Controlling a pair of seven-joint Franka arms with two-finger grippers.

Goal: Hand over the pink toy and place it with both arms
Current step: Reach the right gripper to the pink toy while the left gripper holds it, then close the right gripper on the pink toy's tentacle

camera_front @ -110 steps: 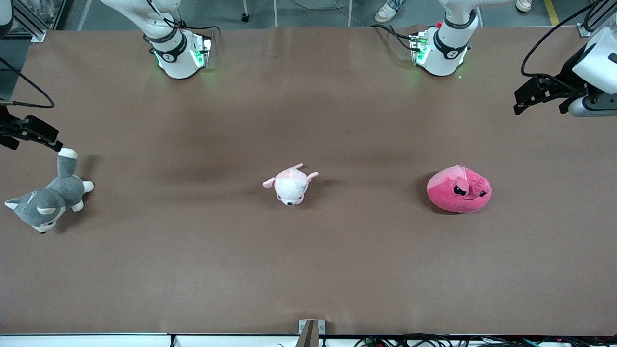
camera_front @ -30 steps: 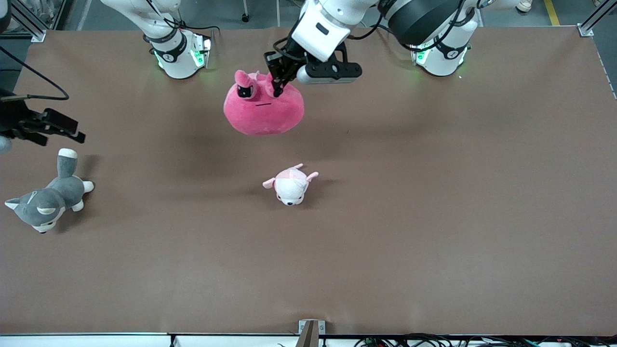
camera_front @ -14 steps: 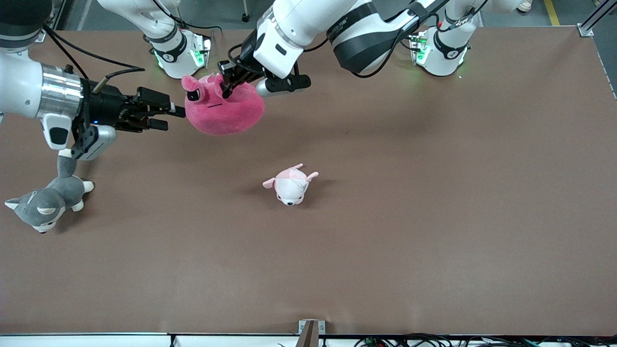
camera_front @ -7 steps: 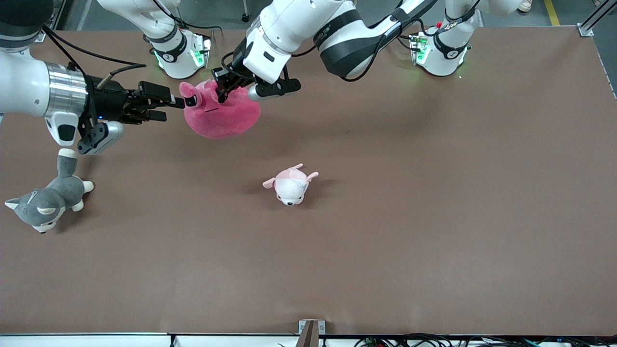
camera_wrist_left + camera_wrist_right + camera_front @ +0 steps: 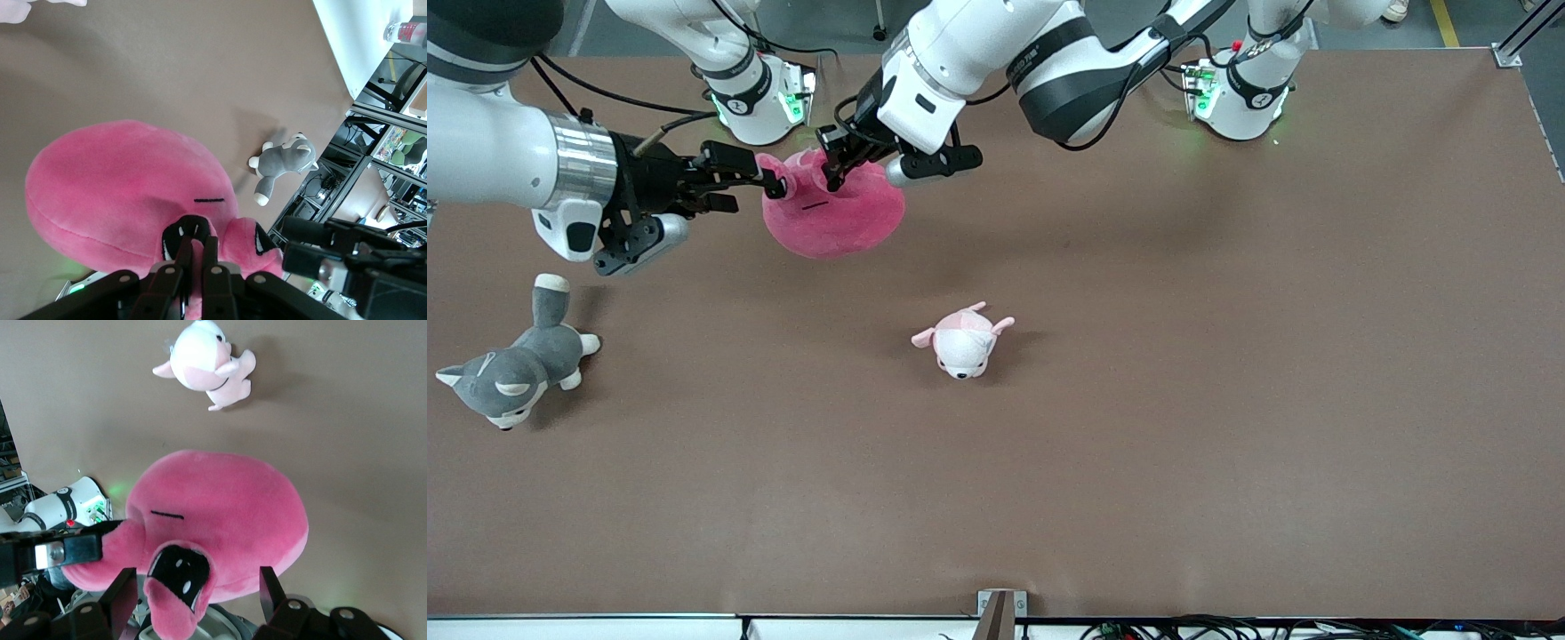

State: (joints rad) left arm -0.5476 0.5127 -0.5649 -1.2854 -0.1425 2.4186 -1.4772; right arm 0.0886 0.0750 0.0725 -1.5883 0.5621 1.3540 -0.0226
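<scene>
Hot-pink plush, the pink toy (image 5: 833, 212), hangs in the air over the desk (image 5: 1138, 400) close to the right arm's base. Left gripper (image 5: 834, 164) is clamped tight on the toy's top near an ear. Right gripper (image 5: 769, 184) has jaws spread wide around the other ear, not pinching. Pickup and carry done; grab by right, release by left and placing all left, I'd judge. Right wrist view shows the ear (image 5: 177, 590) sitting between open fingers (image 5: 123, 593), front view hides that. Left wrist view shows its fingers (image 5: 197, 257) pressed together on plush. Pale pink-and-white plush (image 5: 963, 340) and grey dog (image 5: 511, 369) lie untouched on the desk.
</scene>
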